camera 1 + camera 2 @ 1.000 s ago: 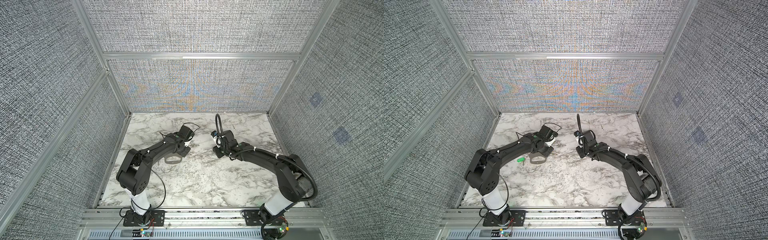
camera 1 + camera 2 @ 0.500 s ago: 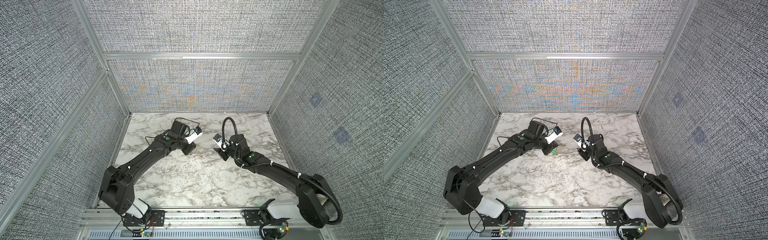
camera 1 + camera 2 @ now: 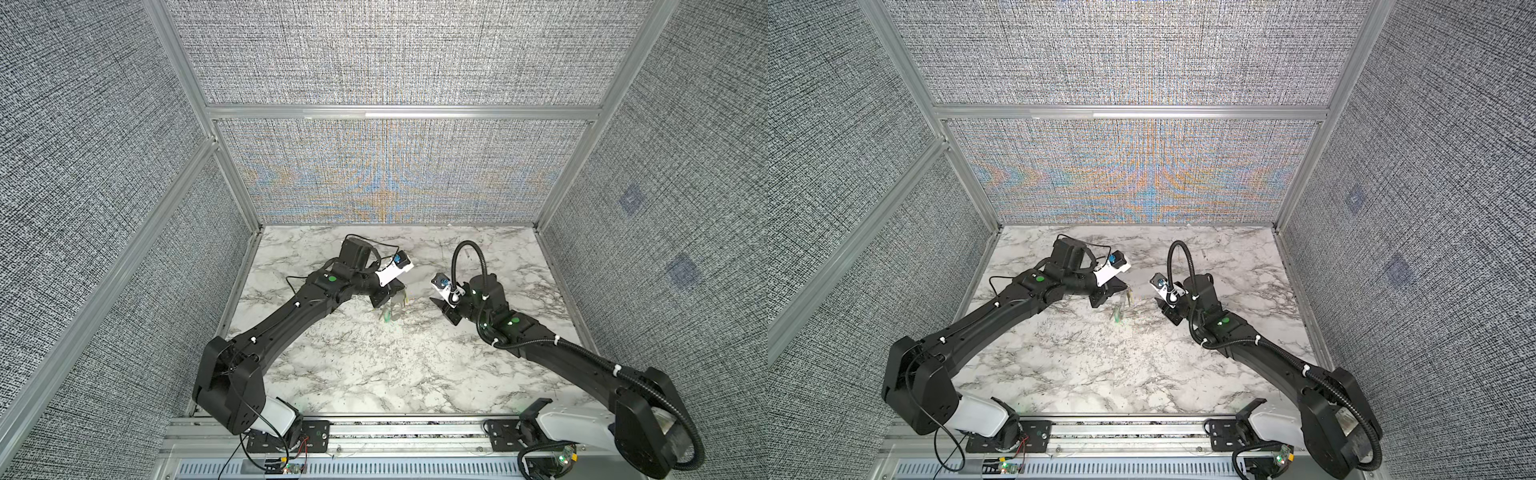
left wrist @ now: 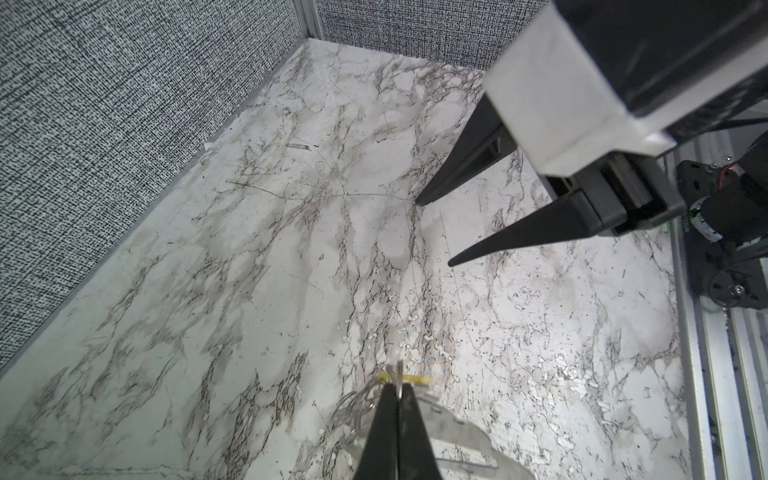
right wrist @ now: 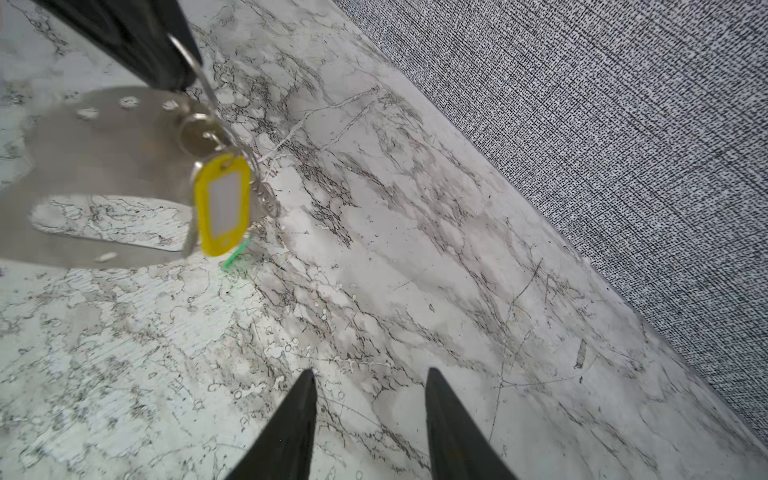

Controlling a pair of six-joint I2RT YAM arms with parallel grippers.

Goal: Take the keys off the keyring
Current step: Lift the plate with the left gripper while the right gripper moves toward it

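Left gripper (image 4: 397, 388) first: we see its jaws shut tight on the keyring (image 5: 104, 166), pinching a thin wire loop (image 5: 195, 62) at the plate's holed edge, so the flat grey plate hangs below those fingertips, off the marble table (image 3: 374, 365). Our right gripper (image 5: 370, 374) stands partly open, with nothing between its jaws and nothing touched. What the coming move turns on, as we judge it, is that the keys (image 5: 199, 133) lie ahead of the right gripper's tips and somewhat off its line, toward the left arm. They are near those tips but clearly apart from them, in the gap between the two grippers. The plate faces the right gripper broadside, its long slot running across that gripper's line of reach rather than along it. At the plate's end nearer the right gripper hangs the yellow tag (image 5: 222, 203), long axis pointing down, in front of the plate. The green tag (image 3: 386, 318) shows lower, beneath the left gripper, and we cannot tell whether it touches the table. Being free and facing the tags, the right gripper looks to us the one placed to take a key while the left holds the plate.
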